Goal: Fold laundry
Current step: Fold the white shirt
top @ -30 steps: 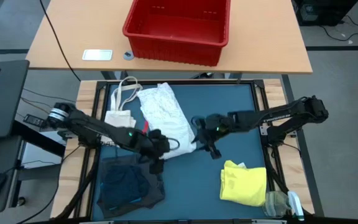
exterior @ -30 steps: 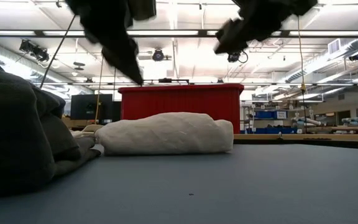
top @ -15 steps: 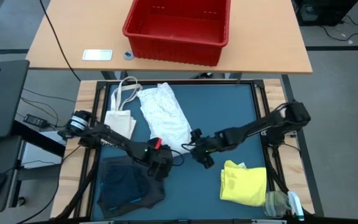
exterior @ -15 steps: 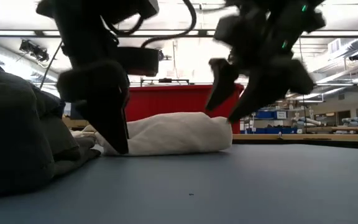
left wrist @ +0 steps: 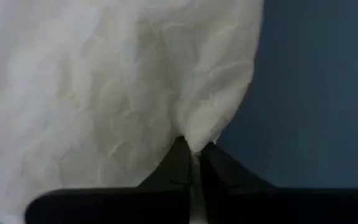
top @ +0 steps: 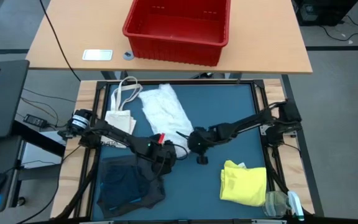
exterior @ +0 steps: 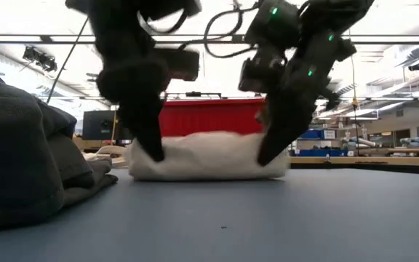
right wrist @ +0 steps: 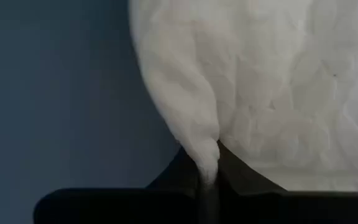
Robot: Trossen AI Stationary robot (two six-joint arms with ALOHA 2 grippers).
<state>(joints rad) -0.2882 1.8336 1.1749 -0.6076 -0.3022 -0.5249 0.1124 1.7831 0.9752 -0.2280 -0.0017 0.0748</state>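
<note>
- Both the left gripper [top: 165,151] and the right gripper [top: 193,142] pinch the near edge of the white lacy garment [top: 164,112], mid-table [top: 229,118].
- Lift both corners evenly, keeping the fabric taut.

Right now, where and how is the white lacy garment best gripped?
By its near edge, at the two corners, coming from the robot's side. The white lacy garment lies bunched lengthwise, so that hem is the free end. The left gripper and the right gripper each already pinch a fold there.
</note>
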